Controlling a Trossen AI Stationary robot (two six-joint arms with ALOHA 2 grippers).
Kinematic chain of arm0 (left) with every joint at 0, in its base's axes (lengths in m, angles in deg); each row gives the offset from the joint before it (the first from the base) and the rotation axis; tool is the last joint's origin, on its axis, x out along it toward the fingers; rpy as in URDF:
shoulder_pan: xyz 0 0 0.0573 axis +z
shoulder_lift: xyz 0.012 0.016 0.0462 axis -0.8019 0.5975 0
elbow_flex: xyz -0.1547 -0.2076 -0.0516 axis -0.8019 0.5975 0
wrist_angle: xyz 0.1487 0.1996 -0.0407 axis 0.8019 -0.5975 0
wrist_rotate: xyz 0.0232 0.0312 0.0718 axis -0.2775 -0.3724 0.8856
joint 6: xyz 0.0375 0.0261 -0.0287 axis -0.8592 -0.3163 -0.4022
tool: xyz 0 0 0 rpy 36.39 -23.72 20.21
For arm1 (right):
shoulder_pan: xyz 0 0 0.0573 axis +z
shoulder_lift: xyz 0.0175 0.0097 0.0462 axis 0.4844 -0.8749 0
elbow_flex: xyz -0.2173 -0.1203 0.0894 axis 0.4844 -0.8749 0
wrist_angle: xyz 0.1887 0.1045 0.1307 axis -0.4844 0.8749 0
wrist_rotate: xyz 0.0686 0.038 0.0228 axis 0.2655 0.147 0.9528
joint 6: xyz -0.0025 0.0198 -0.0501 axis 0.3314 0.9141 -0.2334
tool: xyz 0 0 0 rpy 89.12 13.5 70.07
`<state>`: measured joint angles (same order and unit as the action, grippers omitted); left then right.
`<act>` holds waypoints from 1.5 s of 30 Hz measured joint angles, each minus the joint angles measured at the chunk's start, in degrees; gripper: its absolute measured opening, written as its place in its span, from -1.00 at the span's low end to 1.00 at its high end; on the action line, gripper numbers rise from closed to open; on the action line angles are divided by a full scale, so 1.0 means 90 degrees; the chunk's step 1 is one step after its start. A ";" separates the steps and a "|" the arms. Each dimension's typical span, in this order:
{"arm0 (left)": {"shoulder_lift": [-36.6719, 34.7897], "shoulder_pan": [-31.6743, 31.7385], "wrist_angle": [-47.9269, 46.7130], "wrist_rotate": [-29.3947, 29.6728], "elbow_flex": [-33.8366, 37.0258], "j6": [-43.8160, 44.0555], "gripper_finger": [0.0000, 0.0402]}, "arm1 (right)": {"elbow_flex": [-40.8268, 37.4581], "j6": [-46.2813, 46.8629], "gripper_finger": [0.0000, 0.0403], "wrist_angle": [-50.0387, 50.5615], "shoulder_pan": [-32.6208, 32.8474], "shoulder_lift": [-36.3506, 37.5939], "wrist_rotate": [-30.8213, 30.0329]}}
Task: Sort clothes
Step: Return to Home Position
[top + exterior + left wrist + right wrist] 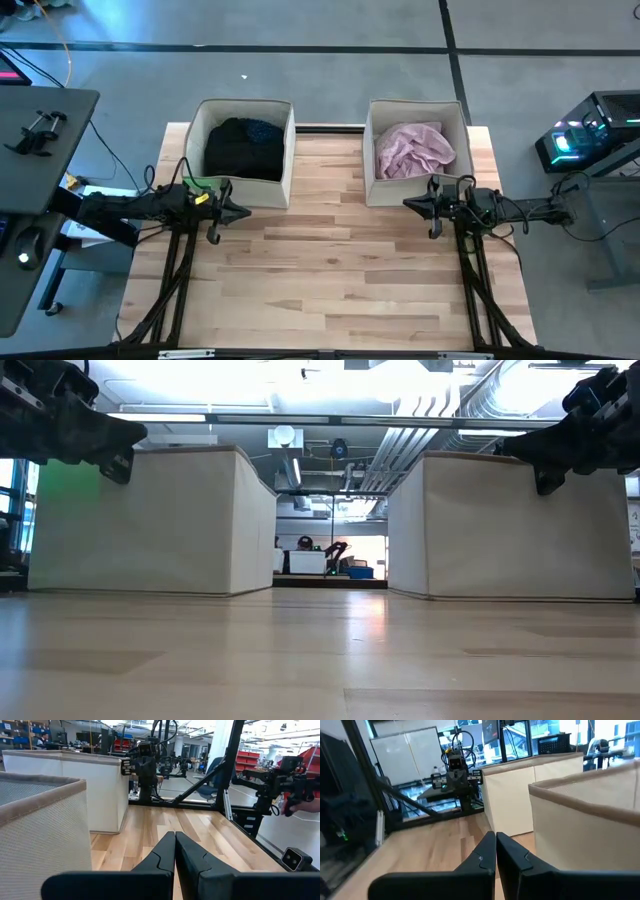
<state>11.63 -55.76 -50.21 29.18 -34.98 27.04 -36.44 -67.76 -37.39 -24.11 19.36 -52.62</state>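
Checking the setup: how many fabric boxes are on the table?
2: the left box holds dark clothes; the right box holds a pale pink shirt. No others show.

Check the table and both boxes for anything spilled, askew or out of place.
Nothing stands out. The left box holds the dark clothes, the right box the pink shirt; both stand upright, nothing spilled on the table. The left claw and right claw hang shut near them.

Glossy wood table, matt woven-cloth boxes
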 joint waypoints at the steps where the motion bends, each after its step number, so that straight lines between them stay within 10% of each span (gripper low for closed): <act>1: 0.0000 0.0000 0.0002 0.0000 0.0000 0.0000 -1.00 | 0.0000 -0.0230 -1.00 0.0009 0.0000 0.0000 0.0003; 11: 0.0000 0.0002 0.0002 0.0000 0.0000 0.0000 -1.00 | 0.0000 -0.1757 -1.00 0.0236 0.0000 0.0000 0.1437; 45: 0.0000 0.0002 0.0002 0.0000 0.0000 -0.0002 -1.00 | 0.0000 -0.1766 -1.00 0.0234 0.0000 0.0000 0.1457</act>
<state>11.63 -55.75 -50.19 29.18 -34.98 27.02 -36.44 -83.65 -35.28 -24.11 19.36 -39.50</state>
